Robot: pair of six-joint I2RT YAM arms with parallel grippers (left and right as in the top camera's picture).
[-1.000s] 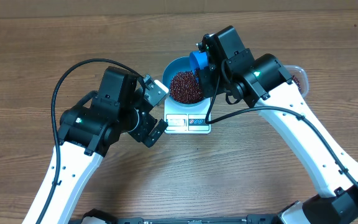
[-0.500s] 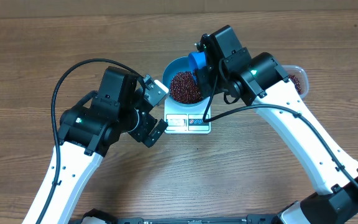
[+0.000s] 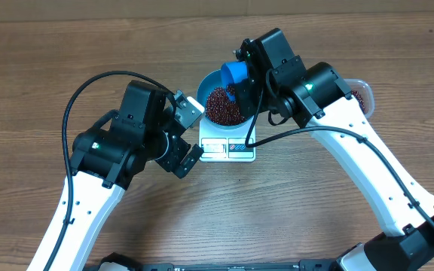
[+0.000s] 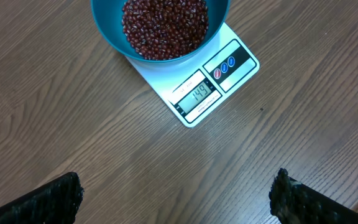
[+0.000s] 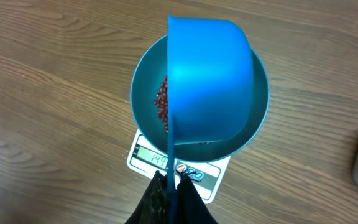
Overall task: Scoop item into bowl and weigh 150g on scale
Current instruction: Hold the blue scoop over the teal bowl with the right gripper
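1. The small dark red-brown beans (image 4: pixel 165 28) are being dosed by the right claw (image 5: pixel 169 194), which is pinched tight on the handle of a small blue plastic scoop (image 5: pixel 207 81).
2. The scoop is tipped on its side over the round, deep blue plastic bowl (image 5: pixel 143 93) that holds the heap.
3. The bowl stands on the rear of the flat white rectangular scale (image 4: pixel 210 81), mid-table; the display reads 149.
4. The left claw (image 4: pixel 176 199) hangs spread wide and empty, beside the scale's left edge.
5. This looks like the final top-up. It calls for only a few more beans, shaken in gently.
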